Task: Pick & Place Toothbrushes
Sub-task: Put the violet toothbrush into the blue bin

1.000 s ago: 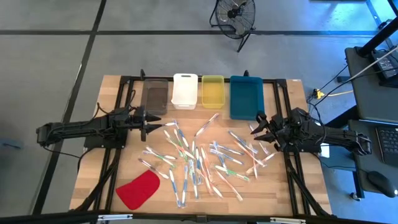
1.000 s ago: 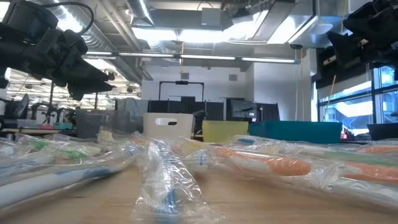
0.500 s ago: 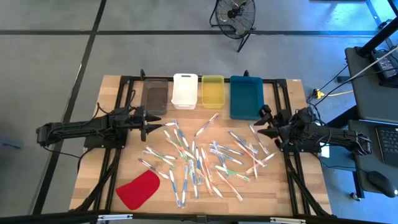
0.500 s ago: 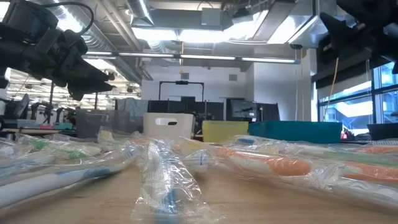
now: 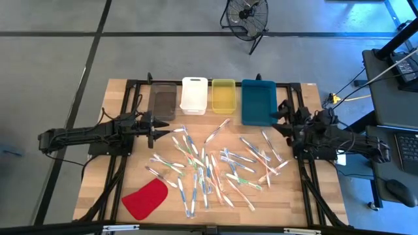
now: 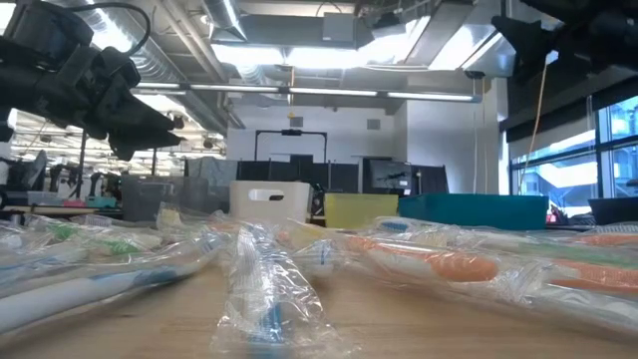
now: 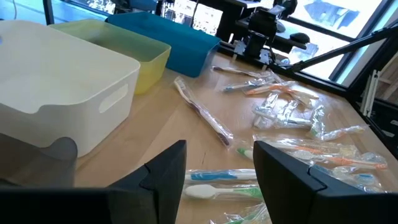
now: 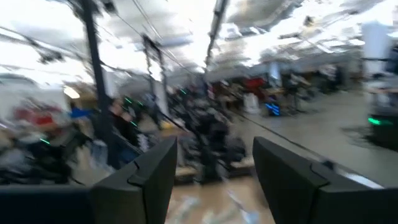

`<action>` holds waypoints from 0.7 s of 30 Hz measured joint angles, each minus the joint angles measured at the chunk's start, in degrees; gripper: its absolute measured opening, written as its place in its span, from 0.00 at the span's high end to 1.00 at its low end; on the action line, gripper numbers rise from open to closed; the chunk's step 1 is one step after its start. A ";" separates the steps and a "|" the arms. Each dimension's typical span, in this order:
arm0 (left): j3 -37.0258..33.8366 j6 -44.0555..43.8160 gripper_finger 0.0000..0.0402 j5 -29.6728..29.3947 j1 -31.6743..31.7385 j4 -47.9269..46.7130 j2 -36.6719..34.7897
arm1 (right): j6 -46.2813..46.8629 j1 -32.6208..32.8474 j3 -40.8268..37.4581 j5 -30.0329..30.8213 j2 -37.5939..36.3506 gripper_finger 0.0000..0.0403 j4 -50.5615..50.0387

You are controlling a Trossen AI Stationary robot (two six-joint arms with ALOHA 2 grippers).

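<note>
From above, the toothbrushes (image 5: 215,163) lay scattered, wrapped in clear film, over the middle of the wooden table (image 5: 98,189), with a flat red piece (image 5: 145,198) near its front left corner. Along the far edge stood four bins in a row: grey (image 5: 162,102), white (image 5: 194,95), yellow (image 5: 223,95) and blue (image 5: 258,102). The left pincer (image 5: 157,129) hovered just left of the scatter, near the grey bin, its fingers parted and empty. The right pincer (image 5: 282,118) was at the blue bin's right edge, fingers spread, holding nothing

At table height, wrapped toothbrushes (image 6: 429,261) filled the foreground, the white bin (image 6: 269,204), yellow bin (image 6: 361,210) and blue bin (image 6: 474,210) behind them. Both arms hung above the table, one at each upper corner

The left wrist camera showed its own fingers (image 7: 165,177) apart with nothing between, toothbrushes (image 7: 283,115) on the table beyond, and the white bin (image 7: 62,93), yellow bin (image 7: 118,43) and blue bin (image 7: 165,40) alongside

The right wrist camera showed its fingers (image 8: 149,177) apart and empty against a blurred room

No writing or label was readable anywhere
</note>
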 joint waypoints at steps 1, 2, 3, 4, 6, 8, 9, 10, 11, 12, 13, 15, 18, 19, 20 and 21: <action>0.00 0.02 0.55 0.00 0.00 0.00 0.00 | -1.30 0.00 1.48 0.92 0.14 0.47 -3.38; 0.00 0.08 0.55 0.00 0.00 0.00 0.00 | -2.46 0.00 3.16 1.81 0.41 0.47 -6.92; 0.00 0.09 0.55 0.00 0.00 0.00 0.00 | -3.45 0.00 4.62 2.74 0.70 0.48 -10.12; 0.00 0.07 0.55 0.00 0.00 0.00 0.00 | -3.81 0.00 5.90 3.80 0.97 0.48 -12.95; 0.00 0.12 0.55 0.00 0.00 0.00 0.00 | -4.03 0.00 7.95 5.94 1.68 0.49 -17.80; 0.00 0.14 0.55 0.00 0.00 0.00 0.00 | -4.03 0.00 9.44 7.47 2.35 0.50 -21.81; 0.00 0.14 0.55 0.00 0.00 0.00 0.00 | -4.00 0.00 10.04 7.99 2.66 0.51 -23.87; 0.00 0.14 0.55 0.00 0.00 0.00 0.00 | -3.73 0.00 10.50 8.55 3.02 0.51 -25.77; 0.00 0.16 0.55 0.00 0.00 0.00 0.00 | -3.45 0.00 10.87 8.91 3.41 0.52 -27.60; 0.00 0.14 0.55 0.00 0.00 0.00 0.00 | -2.96 0.00 11.20 9.11 3.82 0.52 -29.72; 0.00 0.11 0.55 0.00 0.00 0.00 0.00 | -2.03 0.00 11.41 9.18 4.26 0.53 -31.48; 0.00 0.14 0.55 0.00 0.00 0.00 0.00 | 0.30 0.00 11.74 9.16 5.36 0.54 -35.39; 0.00 0.11 0.55 0.00 0.00 0.00 0.00 | 4.72 0.00 11.77 8.91 7.28 0.56 -39.78; 0.00 0.11 0.55 0.00 0.00 0.00 0.00 | 6.05 0.00 11.77 8.70 8.02 0.57 -40.69; 0.00 0.11 0.55 0.00 0.00 0.00 0.00 | 7.22 0.05 11.77 8.63 8.73 0.58 -41.64; 0.00 0.11 0.55 0.00 0.00 0.00 0.00 | 8.17 0.17 11.77 8.52 9.36 0.58 -42.58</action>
